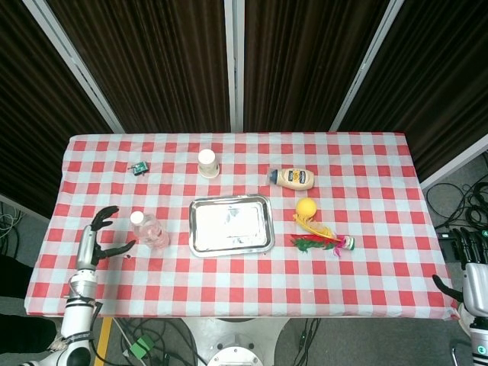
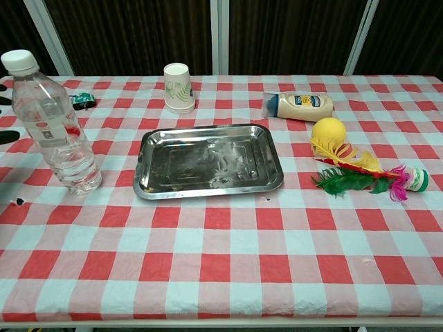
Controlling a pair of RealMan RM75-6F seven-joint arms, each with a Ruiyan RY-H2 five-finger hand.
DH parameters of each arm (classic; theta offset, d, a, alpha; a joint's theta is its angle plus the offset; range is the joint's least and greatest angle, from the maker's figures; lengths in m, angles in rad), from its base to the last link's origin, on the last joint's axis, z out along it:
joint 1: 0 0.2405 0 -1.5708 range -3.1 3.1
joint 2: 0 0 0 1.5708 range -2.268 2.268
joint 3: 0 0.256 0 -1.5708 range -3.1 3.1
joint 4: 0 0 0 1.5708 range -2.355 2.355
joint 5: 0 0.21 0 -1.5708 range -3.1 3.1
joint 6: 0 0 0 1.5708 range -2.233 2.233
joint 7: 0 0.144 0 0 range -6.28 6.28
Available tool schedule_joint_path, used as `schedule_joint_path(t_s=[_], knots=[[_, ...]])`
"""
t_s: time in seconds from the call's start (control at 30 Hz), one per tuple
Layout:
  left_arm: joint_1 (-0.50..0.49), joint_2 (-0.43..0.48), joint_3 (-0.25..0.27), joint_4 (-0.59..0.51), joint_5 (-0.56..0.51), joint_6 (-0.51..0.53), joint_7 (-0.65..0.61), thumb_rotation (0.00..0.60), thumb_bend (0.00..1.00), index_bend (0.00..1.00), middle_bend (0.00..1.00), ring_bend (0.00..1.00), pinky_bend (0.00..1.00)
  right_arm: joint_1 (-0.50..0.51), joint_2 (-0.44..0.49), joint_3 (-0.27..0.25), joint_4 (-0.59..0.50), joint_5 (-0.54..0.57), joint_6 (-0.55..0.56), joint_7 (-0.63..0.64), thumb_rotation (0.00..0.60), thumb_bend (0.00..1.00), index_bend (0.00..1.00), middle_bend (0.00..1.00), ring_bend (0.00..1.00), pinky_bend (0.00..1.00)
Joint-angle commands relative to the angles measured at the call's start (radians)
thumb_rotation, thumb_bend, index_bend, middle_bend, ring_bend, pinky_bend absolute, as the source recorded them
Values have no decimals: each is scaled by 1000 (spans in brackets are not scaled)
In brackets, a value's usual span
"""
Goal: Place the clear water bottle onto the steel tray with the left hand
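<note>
No legible txt anywhere. Clear water bottle (image 2: 55, 117) had a red/white label, print too small to read. Squeeze bottle (image 2: 301, 106) lying on its side carried a blue-ish label, wording blurred, brand not readable. Paper cup (image 2: 178, 88) upside down w/ green leaf-type print, no letters made out. No nrs or signs seen on steel tray (image 2: 208, 188) or checked cloth (image 2: 221, 270).

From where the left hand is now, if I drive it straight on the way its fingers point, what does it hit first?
Most likely the clear water bottle. The left hand is open with its fingers aimed toward the bottle, and nothing lies between them. Depth is uncertain from the head view, so height alignment isn't confirmed.
</note>
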Motion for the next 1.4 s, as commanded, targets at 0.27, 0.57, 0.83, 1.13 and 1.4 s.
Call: schedule_joint_path(t_s=[0.27,0.57,0.83,1.13,1.4], knots=[[-3,-27,9,-48,37,-27,-60,600,0,249,297,186,231,0,3,7,-2,14,-6,3,600,101,0,63,0,0],[-18,-51,25,-50,69,-52,-65,600,0,249,296,185,230,0,5,8,-4,23,-16,12,600,101,0,64,0,0],[-79,-133,-16,33,66,-99,-83,600,0,249,297,185,231,-3,8,9,-6,28,-18,23,600,101,0,64,0,0],[-95,-167,-74,78,39,-87,-137,600,15,428,477,217,237,-2,14,9,-13,40,-37,37,600,101,0,65,0,0],[-106,-172,-120,74,1,-63,-97,600,146,652,658,384,373,-2,19,9,-19,43,-42,44,600,101,0,65,0,0]])
